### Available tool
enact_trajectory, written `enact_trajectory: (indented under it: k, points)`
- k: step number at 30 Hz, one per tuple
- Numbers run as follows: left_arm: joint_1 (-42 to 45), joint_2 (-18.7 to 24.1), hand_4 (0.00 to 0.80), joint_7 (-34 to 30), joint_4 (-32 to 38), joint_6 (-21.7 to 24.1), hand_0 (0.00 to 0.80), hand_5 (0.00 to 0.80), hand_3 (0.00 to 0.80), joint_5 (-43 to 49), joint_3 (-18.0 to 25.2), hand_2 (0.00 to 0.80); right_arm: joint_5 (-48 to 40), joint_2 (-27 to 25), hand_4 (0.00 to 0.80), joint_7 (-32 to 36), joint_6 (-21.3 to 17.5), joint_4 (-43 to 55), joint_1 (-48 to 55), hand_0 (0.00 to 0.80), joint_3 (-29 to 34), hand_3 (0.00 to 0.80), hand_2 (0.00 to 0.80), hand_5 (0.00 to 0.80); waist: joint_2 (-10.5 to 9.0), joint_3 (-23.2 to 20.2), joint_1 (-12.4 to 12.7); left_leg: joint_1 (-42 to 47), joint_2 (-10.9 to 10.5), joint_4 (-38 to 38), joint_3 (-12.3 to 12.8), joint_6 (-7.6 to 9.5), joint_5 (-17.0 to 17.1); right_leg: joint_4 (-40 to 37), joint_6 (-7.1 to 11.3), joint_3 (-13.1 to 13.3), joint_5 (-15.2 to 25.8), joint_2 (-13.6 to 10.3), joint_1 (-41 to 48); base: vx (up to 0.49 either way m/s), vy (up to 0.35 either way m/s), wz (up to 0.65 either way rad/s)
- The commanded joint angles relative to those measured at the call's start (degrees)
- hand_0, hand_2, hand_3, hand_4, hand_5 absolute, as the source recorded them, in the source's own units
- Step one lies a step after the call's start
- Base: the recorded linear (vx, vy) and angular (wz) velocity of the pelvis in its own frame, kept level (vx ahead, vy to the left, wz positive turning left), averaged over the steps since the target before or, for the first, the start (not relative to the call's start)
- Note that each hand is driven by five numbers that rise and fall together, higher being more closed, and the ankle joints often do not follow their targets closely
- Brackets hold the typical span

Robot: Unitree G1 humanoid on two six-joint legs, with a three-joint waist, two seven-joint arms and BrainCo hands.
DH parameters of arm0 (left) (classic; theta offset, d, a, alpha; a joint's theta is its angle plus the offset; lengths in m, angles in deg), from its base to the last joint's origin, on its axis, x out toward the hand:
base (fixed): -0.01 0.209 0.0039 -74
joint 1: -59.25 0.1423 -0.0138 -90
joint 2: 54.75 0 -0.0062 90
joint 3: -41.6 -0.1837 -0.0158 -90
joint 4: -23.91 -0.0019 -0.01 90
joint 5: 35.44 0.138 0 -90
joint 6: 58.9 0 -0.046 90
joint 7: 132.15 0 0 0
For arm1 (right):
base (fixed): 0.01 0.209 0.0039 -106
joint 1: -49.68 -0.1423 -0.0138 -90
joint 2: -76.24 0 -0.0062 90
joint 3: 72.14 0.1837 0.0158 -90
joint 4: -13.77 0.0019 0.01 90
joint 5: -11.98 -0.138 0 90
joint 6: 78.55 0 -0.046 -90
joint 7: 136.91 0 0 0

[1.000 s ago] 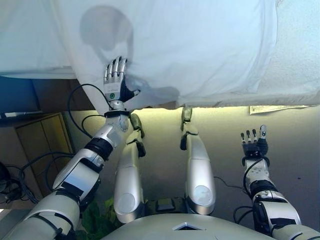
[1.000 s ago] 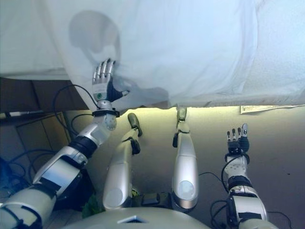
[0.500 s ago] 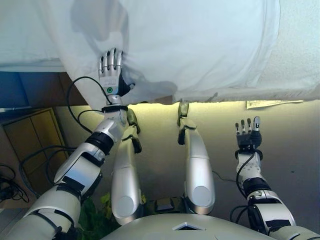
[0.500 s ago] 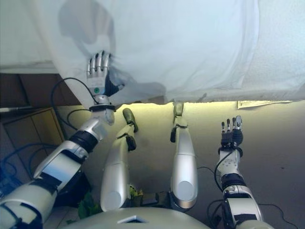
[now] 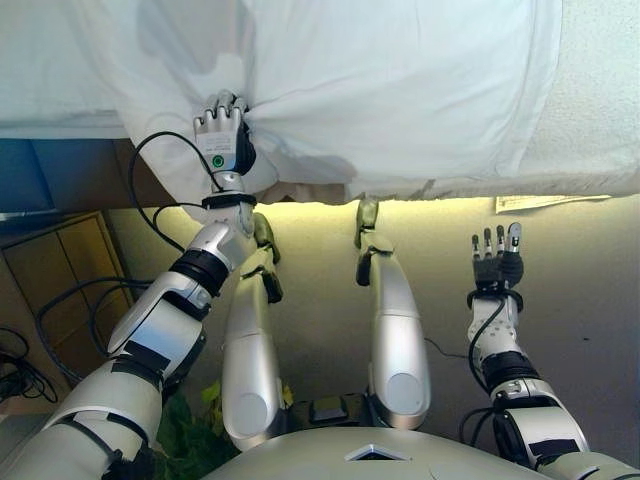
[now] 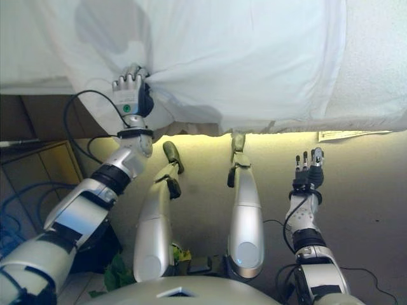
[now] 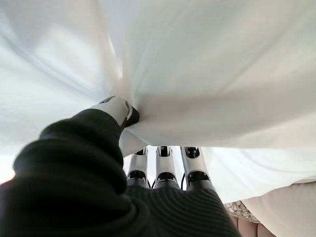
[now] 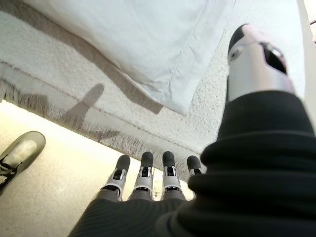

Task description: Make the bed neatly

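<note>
A white sheet [image 5: 400, 90] lies over the bed and hangs past its near edge. My left hand [image 5: 222, 132] is shut on the sheet near its left hanging part, and folds radiate from the grip; in the left wrist view the thumb [image 7: 117, 107] and fingers pinch the bunched sheet [image 7: 207, 74]. My right hand [image 5: 497, 262] is open and empty, held over the floor below the bed's edge at the right. Its wrist view shows the sheet's corner [image 8: 163, 64] lying on a rough white blanket [image 8: 232, 103].
The textured white blanket [image 5: 600, 100] covers the bed's right part, with a fringed edge [image 8: 74, 116]. A paper tag [image 5: 550, 202] hangs at the bed's edge on the right. A wooden cabinet [image 5: 60, 270] and cables stand at the left, and a green plant [image 5: 190, 425] sits low.
My left hand's fingers went from straight on the sheet to curled round it, bunching the cloth. The right hand has moved slightly. The camera shifted a little.
</note>
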Motion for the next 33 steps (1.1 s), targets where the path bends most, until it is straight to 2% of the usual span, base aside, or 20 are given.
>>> enact_trajectory:
  k: [1, 5, 7, 8, 11, 18, 20, 24, 30, 33]
  points:
    - [5.64, 0.04, 0.800, -2.53, -0.12, 2.38, 0.800, 0.800, 0.800, -3.48, 1.97, 0.800, -1.51, -1.58, 0.000, 1.66, -2.79, 3.74, 6.30, 0.000, 1.07, 0.000, 0.000, 0.000, 0.16, 0.49, 0.06, 0.01, 1.12, 1.54, -1.34, -1.67, 1.18, 0.25, 4.53, 0.69, 0.61, -2.58, 3.60, 0.000, 0.000, 0.00]
    - [7.79, 1.43, 0.800, -1.88, -1.34, 4.50, 0.800, 0.800, 0.800, -5.52, 3.37, 0.800, -3.39, -1.25, 0.000, 5.94, -2.33, 1.01, 7.69, 0.000, 2.66, 0.000, 0.000, 0.000, 0.04, 0.49, 0.43, 4.31, 0.92, -0.30, -1.25, -2.07, 1.42, -1.54, 4.77, -0.38, 0.88, -3.12, 8.48, 0.000, 0.000, 0.00]
    - [8.92, 2.59, 0.800, -1.23, -3.67, 7.28, 0.800, 0.800, 0.800, -8.38, 4.63, 0.800, -4.49, -1.62, 0.000, 8.03, -1.37, -1.37, 8.21, 0.000, 4.18, 0.000, 0.000, 0.000, 0.20, 0.49, 0.66, 7.20, 0.97, -1.13, -1.20, -2.27, 1.56, -2.30, 4.79, -0.73, 0.96, -3.60, 11.59, -0.009, 0.027, 0.03]
    - [9.20, 3.15, 0.800, -0.97, -5.29, 9.03, 0.800, 0.800, 0.800, -9.97, 5.29, 0.800, -4.93, -1.90, 0.000, 9.47, -0.79, -3.29, 8.11, 0.000, 5.01, 0.000, 0.000, 0.000, 0.30, 0.49, 0.78, 8.15, 1.06, -1.93, -0.68, -1.88, 3.03, -3.16, 4.37, -1.32, 2.24, -4.00, 12.63, -0.029, 0.043, 0.03]
    - [10.06, 5.03, 0.800, -1.04, -8.12, 12.97, 0.800, 0.800, 0.800, -12.82, 6.91, 0.800, -5.07, -3.13, 0.000, 12.62, 0.83, -7.61, 7.96, 0.000, 6.99, 0.000, 0.000, 0.000, 0.79, 0.48, 1.09, 13.13, 1.19, -3.84, -0.43, -2.28, 3.24, -4.70, 4.55, -1.89, 2.08, -4.69, 17.50, 0.027, 0.072, 0.01]
    - [14.23, 10.72, 0.800, -3.73, -13.11, 17.61, 0.800, 0.800, 0.800, -16.68, 10.23, 0.800, -2.57, -5.75, 0.000, 17.15, 4.19, -15.52, 8.08, 0.000, 10.37, 0.000, 0.000, 0.000, 2.08, -4.57, 1.70, 20.60, 1.25, -10.56, 1.08, -3.12, 4.39, -10.24, 5.21, -2.95, 2.58, -5.16, 24.34, 0.087, 0.080, 0.02]
    - [16.83, 11.40, 0.800, -3.76, -13.92, 18.28, 0.800, 0.800, 0.800, -17.47, 11.10, 0.800, -0.59, -5.85, 0.000, 14.36, 4.76, -14.92, 8.07, 0.000, 11.41, 0.000, 0.000, 0.000, 2.91, -6.59, 2.18, 23.47, 1.00, -12.76, 1.03, -3.03, 4.34, -12.04, 5.37, -3.77, 2.38, -5.31, 27.21, 0.131, 0.099, 0.05]
    - [19.56, 11.40, 0.800, -4.78, -15.41, 16.94, 0.800, 0.800, 0.800, -16.21, 11.27, 0.800, 2.05, -5.84, 0.000, 7.42, 3.35, -12.48, 7.44, 0.000, 10.94, 0.000, 0.000, 0.000, 4.87, -9.81, 3.21, 27.07, 0.34, -15.10, 0.62, -3.07, 4.06, -14.25, 5.80, -5.37, 2.46, -6.13, 31.11, 0.137, 0.129, 0.11]
    - [23.23, 13.09, 0.800, -7.26, -20.22, 17.27, 0.800, 0.800, 0.800, -16.43, 13.00, 0.800, 5.47, -8.58, 0.000, 6.90, 3.35, -19.27, 4.66, 0.000, 13.74, 0.000, 0.000, 0.000, 7.53, -13.72, 5.05, 30.56, -0.41, -16.83, 0.30, -3.10, 3.47, -16.90, 6.33, -6.96, 2.62, -7.10, 35.33, 0.108, 0.122, 0.10]
    - [25.16, 12.39, 0.800, -7.19, -20.90, 18.01, 0.800, 0.800, 0.800, -15.66, 13.16, 0.800, 6.76, -8.66, 0.000, 6.92, 2.49, -22.49, 3.56, 0.000, 14.76, 0.000, 0.000, 0.000, 8.60, -15.17, 6.02, 31.86, -0.79, -17.76, -0.07, -3.08, 3.23, -18.02, 6.57, -7.61, 2.51, -7.13, 36.98, 0.098, 0.092, 0.04]
